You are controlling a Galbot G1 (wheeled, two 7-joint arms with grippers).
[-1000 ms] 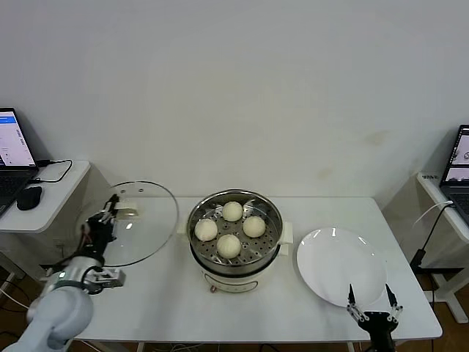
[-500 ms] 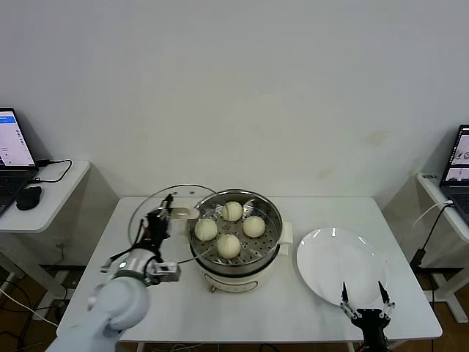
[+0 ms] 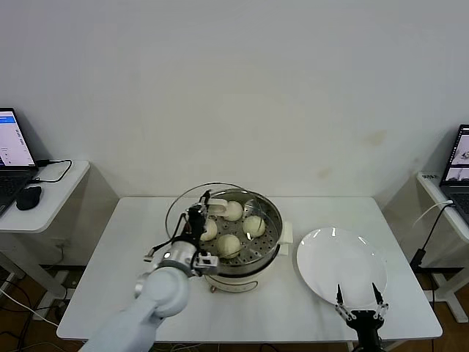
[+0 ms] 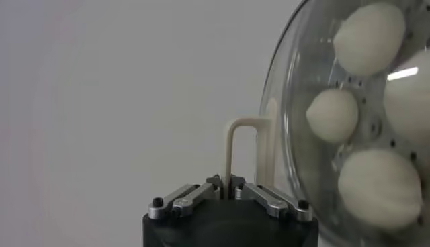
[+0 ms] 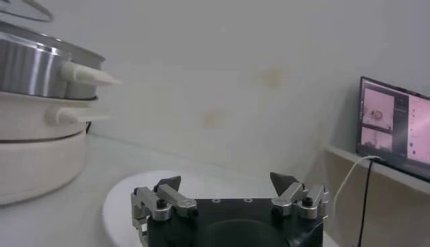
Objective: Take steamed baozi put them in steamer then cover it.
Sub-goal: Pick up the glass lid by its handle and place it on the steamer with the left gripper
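Observation:
The steamer [image 3: 236, 258], a shiny steel pot on a cream base, stands mid-table. Several cream-white baozi [image 3: 254, 226] lie on its perforated tray. My left gripper [image 3: 198, 215] is shut on the cream bar handle [image 4: 242, 144] of the cover [image 3: 182, 207], a clear glass lid with a metal rim. The cover hangs tilted over the steamer's left side. In the left wrist view the baozi [image 4: 332, 114] show through the cover's glass [image 4: 349, 151]. My right gripper [image 3: 359, 297] waits open and empty at the table's front right; its wrist view shows the steamer [image 5: 40, 67] off to one side.
A flat white plate [image 3: 341, 264] lies right of the steamer, under the right gripper [image 5: 228, 184]. Side tables stand at both ends, the left one with a laptop [image 3: 11, 147] and mouse [image 3: 29, 198], the right one with another laptop [image 3: 458, 165].
My left arm has carried the cover rightward from the table's left side to the steamer. The right gripper has drifted slightly left and lower, still open.

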